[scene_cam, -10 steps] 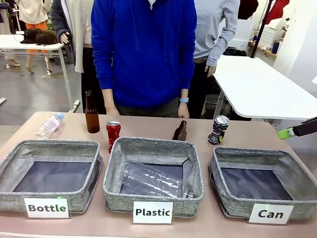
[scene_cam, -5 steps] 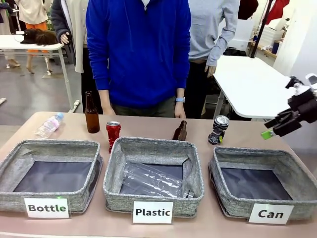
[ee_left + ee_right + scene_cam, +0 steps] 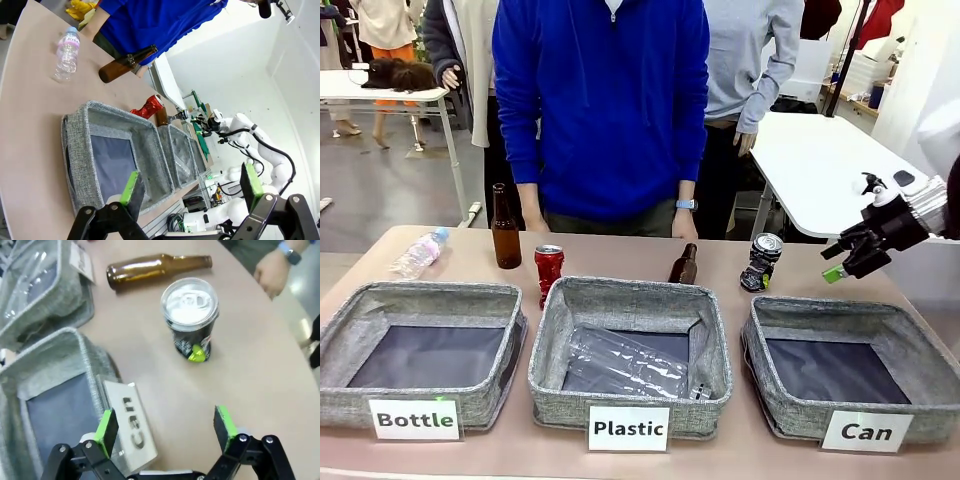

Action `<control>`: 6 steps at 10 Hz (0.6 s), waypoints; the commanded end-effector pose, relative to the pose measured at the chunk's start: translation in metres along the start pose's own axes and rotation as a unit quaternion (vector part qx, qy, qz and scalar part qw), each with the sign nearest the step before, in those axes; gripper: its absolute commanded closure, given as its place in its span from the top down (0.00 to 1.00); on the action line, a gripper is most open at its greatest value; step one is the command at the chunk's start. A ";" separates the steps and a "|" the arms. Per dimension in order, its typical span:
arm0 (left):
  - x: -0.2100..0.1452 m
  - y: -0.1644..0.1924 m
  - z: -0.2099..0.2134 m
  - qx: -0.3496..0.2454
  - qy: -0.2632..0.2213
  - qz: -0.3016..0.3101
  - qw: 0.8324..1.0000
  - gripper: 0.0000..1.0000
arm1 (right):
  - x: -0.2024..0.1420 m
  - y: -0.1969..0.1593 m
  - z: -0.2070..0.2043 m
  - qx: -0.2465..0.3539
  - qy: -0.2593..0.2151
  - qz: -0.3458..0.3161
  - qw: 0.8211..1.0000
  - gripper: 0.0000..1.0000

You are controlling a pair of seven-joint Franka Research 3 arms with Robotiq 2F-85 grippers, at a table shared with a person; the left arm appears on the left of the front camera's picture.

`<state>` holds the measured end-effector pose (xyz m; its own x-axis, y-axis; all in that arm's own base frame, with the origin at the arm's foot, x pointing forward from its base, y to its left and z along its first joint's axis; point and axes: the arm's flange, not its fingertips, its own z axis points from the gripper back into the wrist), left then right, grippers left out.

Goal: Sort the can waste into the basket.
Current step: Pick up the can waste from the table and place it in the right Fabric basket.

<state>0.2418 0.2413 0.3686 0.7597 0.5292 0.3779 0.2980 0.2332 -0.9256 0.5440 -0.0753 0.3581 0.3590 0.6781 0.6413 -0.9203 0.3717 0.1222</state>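
On the table (image 3: 260,365), the dented can (image 3: 191,315) stands upright, to the left of my right gripper (image 3: 166,424), jaws spread.

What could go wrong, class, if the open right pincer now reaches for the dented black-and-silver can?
The dented black-and-silver metal can stands upright with crumpled sides, so the right pincer may tip it or slip. The brown glass bottle lying beside it could get knocked and roll. The person's hand is close by.
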 end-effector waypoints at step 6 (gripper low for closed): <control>-0.002 -0.002 -0.001 -0.010 -0.006 -0.014 1.000 1.00 | -0.003 -0.067 -0.068 0.063 -0.089 0.059 0.992 1.00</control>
<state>0.2419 0.2414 0.3686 0.7596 0.5290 0.3783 0.2984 0.2334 -0.9255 0.6061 -0.0550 0.2970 0.2288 0.5901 0.7742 -0.9694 0.2109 0.1258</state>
